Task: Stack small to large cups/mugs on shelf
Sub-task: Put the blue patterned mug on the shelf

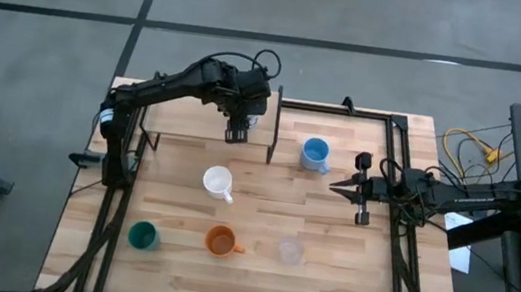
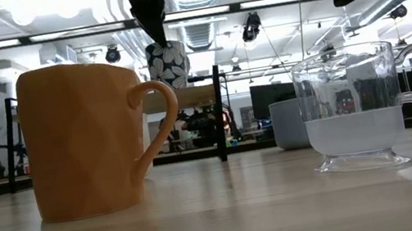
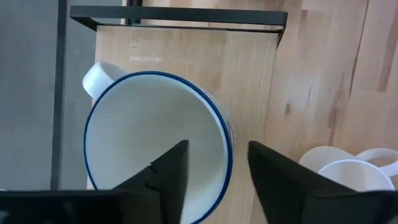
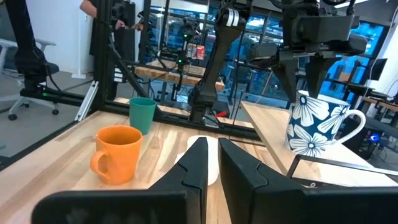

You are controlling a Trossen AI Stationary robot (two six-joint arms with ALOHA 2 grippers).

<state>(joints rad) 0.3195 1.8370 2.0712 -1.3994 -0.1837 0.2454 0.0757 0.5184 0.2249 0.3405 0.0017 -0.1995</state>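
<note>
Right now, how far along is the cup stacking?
Done: only the floral mug stands on the shelf. In hand: the left claw, open, straddles its rim; the right claw waits off to the right. Left: light blue, white, green, orange and clear cups, all on the tabletop, nothing stacked.

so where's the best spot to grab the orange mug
Probably the rim of the orange mug, from straight above with one finger inside the wall. It stands upright, mouth open upward, handle toward the clear cup, so pinching the rim on the side away from the handle looks easiest.
</note>
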